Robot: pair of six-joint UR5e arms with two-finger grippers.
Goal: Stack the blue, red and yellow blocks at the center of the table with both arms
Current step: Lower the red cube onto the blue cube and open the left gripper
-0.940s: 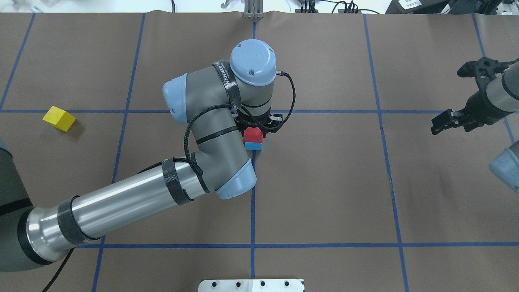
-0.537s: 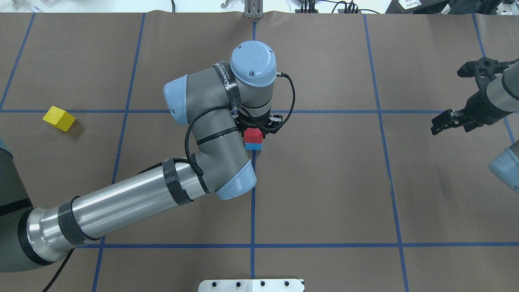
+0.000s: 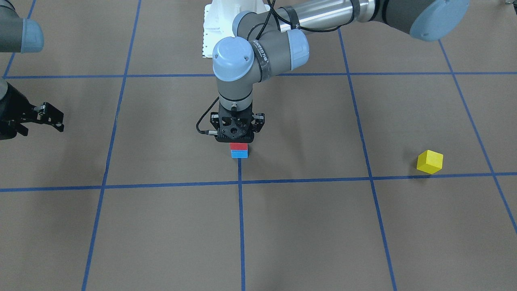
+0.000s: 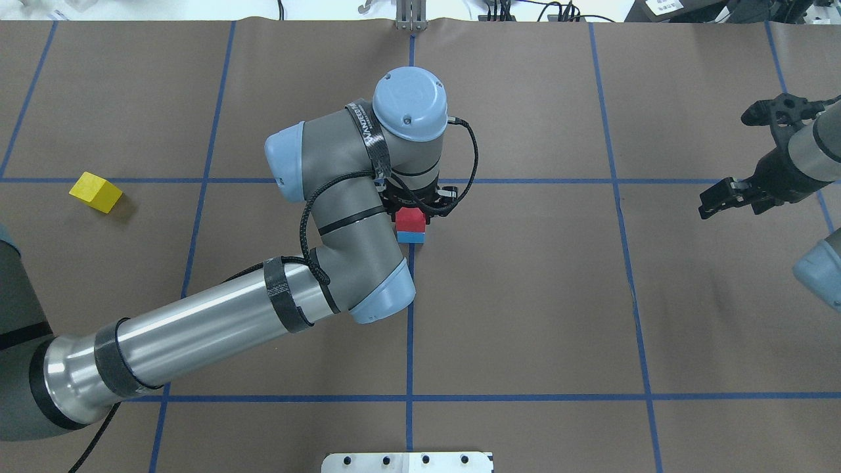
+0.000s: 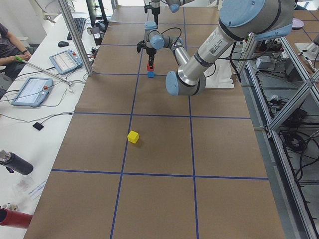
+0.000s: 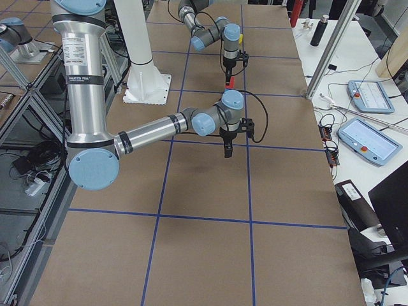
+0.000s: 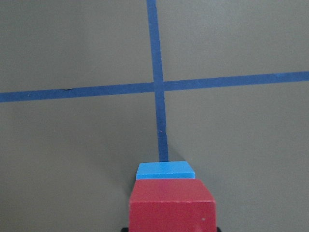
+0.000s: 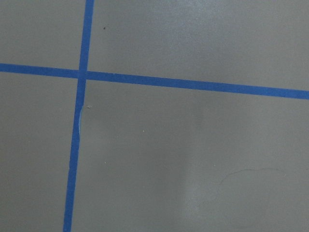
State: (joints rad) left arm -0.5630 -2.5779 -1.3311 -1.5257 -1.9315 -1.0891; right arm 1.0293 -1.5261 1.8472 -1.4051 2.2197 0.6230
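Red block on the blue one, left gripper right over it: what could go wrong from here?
1. The left gripper sits close around the red block, which rests on the blue block; a skewed retreat could drag it off.
2. The yellow block lies far out on the left, turned against the grid lines; a misaligned grasp could set it crooked and topple the stack.

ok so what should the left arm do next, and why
Probably open the jaws of the left gripper and lift straight up. The red block already sits squarely on the blue block near the table's middle, while the yellow block lies far off, not yet stacked.
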